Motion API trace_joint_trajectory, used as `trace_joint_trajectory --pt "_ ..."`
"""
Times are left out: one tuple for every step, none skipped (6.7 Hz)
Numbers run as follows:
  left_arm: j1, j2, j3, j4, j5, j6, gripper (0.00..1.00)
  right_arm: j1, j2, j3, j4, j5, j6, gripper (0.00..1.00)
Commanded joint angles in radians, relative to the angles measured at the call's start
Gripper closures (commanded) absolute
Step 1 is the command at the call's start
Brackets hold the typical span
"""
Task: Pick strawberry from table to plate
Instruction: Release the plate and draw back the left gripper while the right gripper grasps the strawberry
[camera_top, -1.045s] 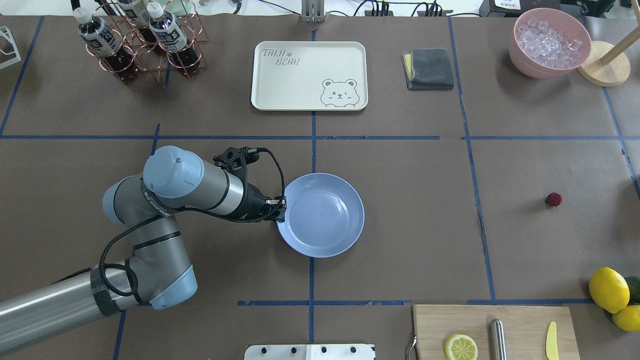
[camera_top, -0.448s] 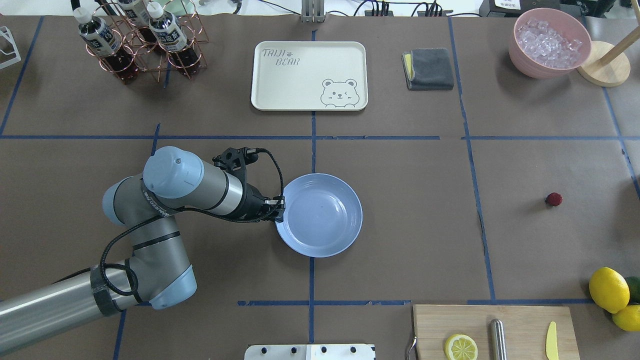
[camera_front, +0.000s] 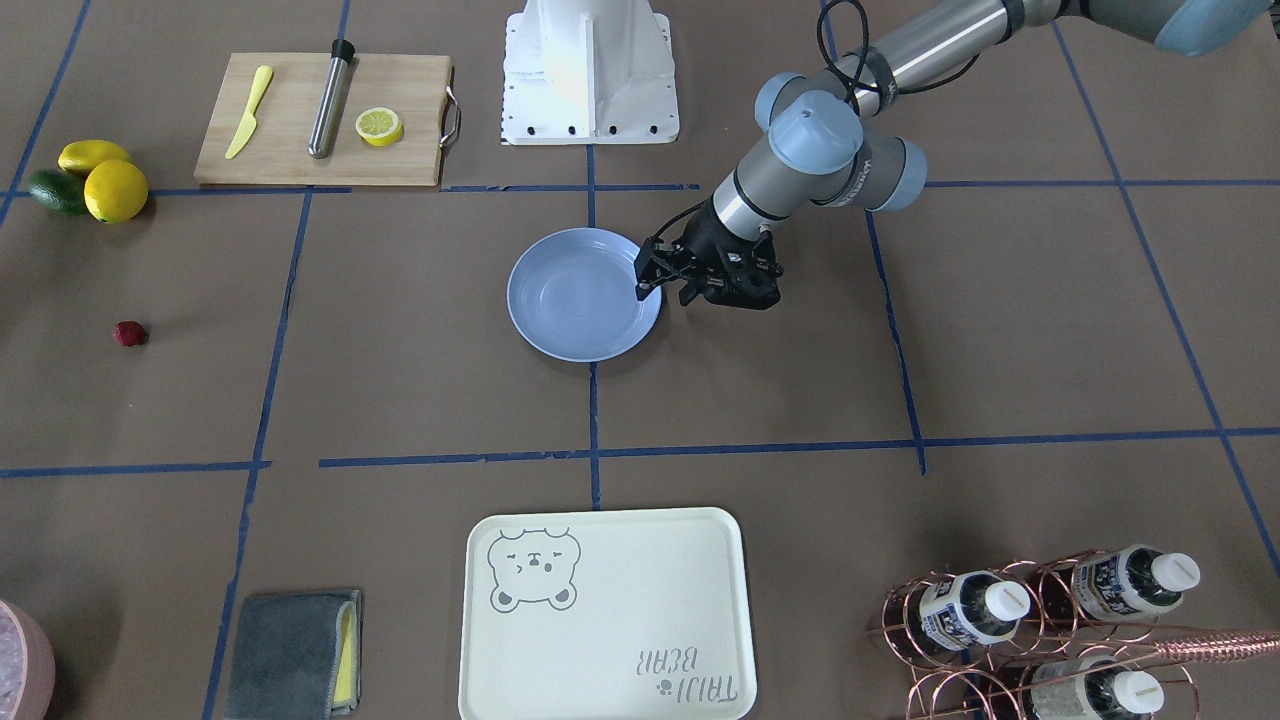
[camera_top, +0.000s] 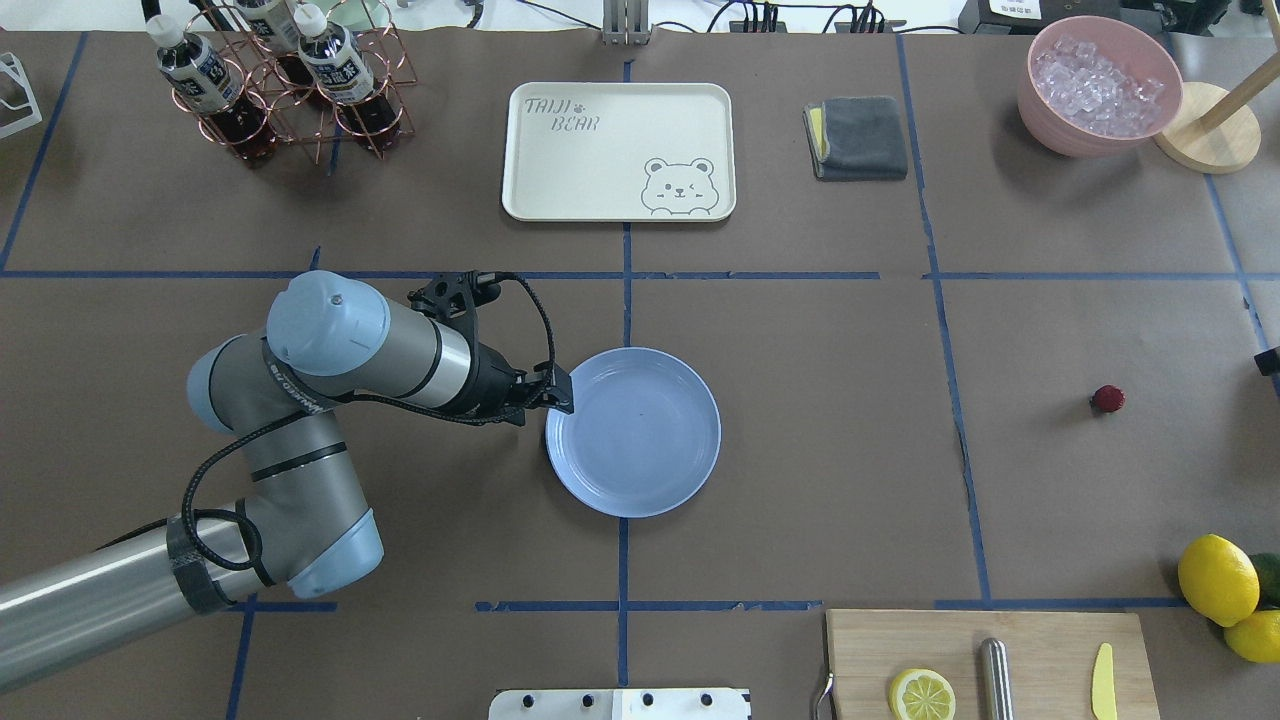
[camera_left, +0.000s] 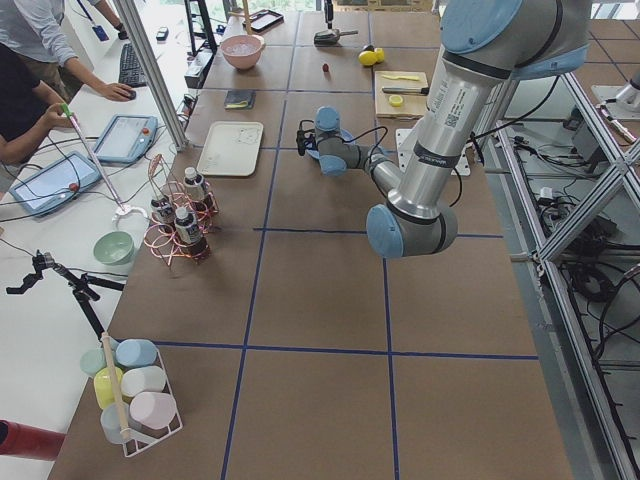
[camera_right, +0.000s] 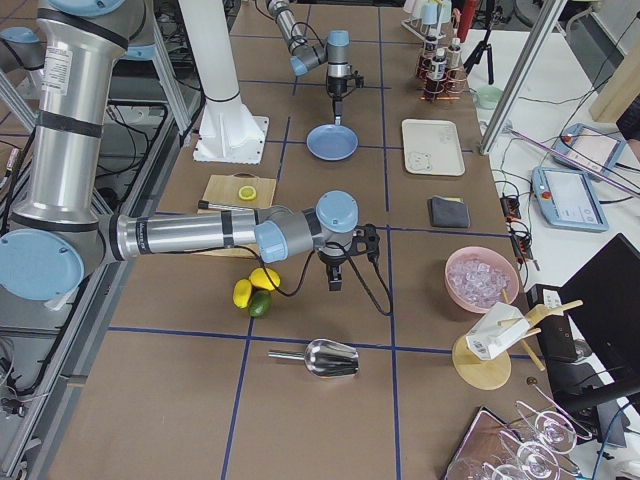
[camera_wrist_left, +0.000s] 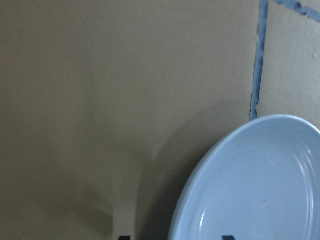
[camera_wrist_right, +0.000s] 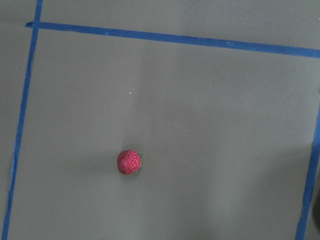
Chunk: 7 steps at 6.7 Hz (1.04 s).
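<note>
The strawberry (camera_top: 1107, 399) (camera_front: 130, 333), small and dark red, lies alone on the brown paper table (camera_top: 830, 450) at the right; it shows below centre in the right wrist view (camera_wrist_right: 129, 162). The pale-blue plate (camera_top: 640, 470) (camera_front: 575, 320) (camera_wrist_left: 250, 195) rests flat mid-table, with nothing on it. My left gripper (camera_top: 560, 398) (camera_front: 665, 285) is open at the plate's left rim, its fingertips apart. Only a dark sliver of my right gripper (camera_top: 1270, 360) shows at the overhead view's right edge; it hangs near the strawberry (camera_right: 335, 280), and whether it is open or shut I cannot tell.
A cream bear tray (camera_top: 618, 150), a grey cloth (camera_top: 857, 137) and a pink bowl of ice (camera_top: 1098, 85) stand at the back. A bottle rack (camera_top: 290, 80) is back left. Lemons (camera_top: 1217, 578) and a cutting board (camera_top: 1040, 640) sit front right.
My left gripper has drawn back a little to the left. The plate has slid slightly left and settled flat. A bit of the right gripper has come in at the right edge.
</note>
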<state>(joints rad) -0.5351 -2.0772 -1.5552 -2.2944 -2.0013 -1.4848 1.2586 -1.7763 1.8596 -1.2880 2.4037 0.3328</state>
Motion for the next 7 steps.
trace_joint_trajectory --pt "-0.022 0.046 -0.063 0.004 -0.002 0.000 0.31 -0.205 0.000 -0.013 0.180 -0.185 0.328 0.00" --pt "-0.020 0.046 -0.065 0.004 -0.001 -0.002 0.31 -0.306 0.003 -0.016 0.234 -0.284 0.459 0.00" --pt "-0.020 0.046 -0.066 0.004 0.001 -0.002 0.31 -0.379 0.015 -0.016 0.243 -0.355 0.542 0.00" --pt "-0.020 0.048 -0.066 0.004 0.003 -0.002 0.31 -0.401 0.050 -0.037 0.243 -0.369 0.569 0.00" --pt "-0.020 0.046 -0.066 0.004 0.004 -0.003 0.30 -0.406 0.079 -0.089 0.257 -0.371 0.569 0.00" --pt "-0.020 0.048 -0.066 0.004 0.006 -0.003 0.30 -0.404 0.086 -0.118 0.272 -0.371 0.566 0.03" --pt "-0.022 0.046 -0.066 0.004 0.006 -0.002 0.29 -0.404 0.084 -0.134 0.273 -0.371 0.568 0.04"
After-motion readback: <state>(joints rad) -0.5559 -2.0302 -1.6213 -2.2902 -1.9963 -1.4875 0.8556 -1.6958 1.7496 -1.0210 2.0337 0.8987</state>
